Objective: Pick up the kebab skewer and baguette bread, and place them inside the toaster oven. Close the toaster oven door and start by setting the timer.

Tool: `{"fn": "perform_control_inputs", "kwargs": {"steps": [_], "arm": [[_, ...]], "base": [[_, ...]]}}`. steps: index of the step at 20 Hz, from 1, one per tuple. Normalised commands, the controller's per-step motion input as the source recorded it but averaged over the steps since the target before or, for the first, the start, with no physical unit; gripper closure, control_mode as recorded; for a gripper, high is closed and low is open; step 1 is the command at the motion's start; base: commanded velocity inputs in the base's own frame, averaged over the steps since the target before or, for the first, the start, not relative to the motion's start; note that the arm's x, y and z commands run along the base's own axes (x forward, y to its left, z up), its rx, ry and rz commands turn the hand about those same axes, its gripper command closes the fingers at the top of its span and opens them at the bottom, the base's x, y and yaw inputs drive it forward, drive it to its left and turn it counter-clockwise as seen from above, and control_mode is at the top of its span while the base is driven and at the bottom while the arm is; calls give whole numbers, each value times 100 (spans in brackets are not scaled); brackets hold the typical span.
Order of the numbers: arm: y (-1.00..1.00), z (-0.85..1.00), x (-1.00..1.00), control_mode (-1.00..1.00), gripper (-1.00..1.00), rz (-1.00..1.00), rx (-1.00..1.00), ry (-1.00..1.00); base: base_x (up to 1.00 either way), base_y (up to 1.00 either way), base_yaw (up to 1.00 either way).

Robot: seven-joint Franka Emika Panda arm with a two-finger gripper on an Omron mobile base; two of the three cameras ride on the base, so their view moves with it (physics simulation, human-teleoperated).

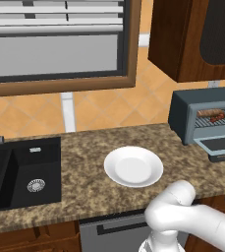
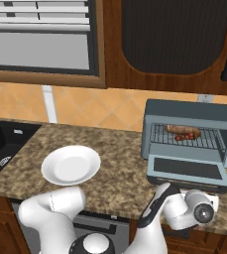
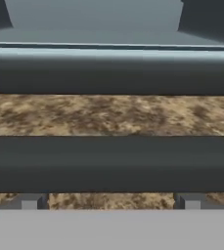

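The blue-grey toaster oven (image 2: 184,111) stands on the counter at the right, and its door (image 2: 187,169) hangs dropped open. On the wire rack inside lie the brown baguette bread (image 2: 183,130) and, just in front of it, the red kebab skewer (image 2: 184,137); both also show in the left base view, baguette bread (image 1: 210,113) and kebab skewer (image 1: 218,118). My wrist (image 2: 198,209) sits low, right under the door's front edge. In the hand view my gripper (image 3: 111,201) is open, its fingertips (image 3: 33,201) wide apart, with the door's dark bar handle (image 3: 111,163) running across close in front of them.
A white plate (image 1: 133,166) rests mid-counter with nothing on it. A black sink (image 1: 15,174) is set into the speckled counter (image 1: 84,147) at the left. Dark wooden cabinets (image 2: 174,39) hang above the oven, beside a window (image 1: 55,39).
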Motion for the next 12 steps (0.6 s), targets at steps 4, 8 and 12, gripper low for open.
{"fn": "perform_control_inputs", "kwargs": {"steps": [4,8,12], "arm": [[0,4,21,-100,-100,0,1,-1],[0,24,8,-100,-100,0,2,-9],[0,24,21,-100,-100,0,5,-17]], "base": [[0,0,0],[0,0,0],[0,0,0]]}}
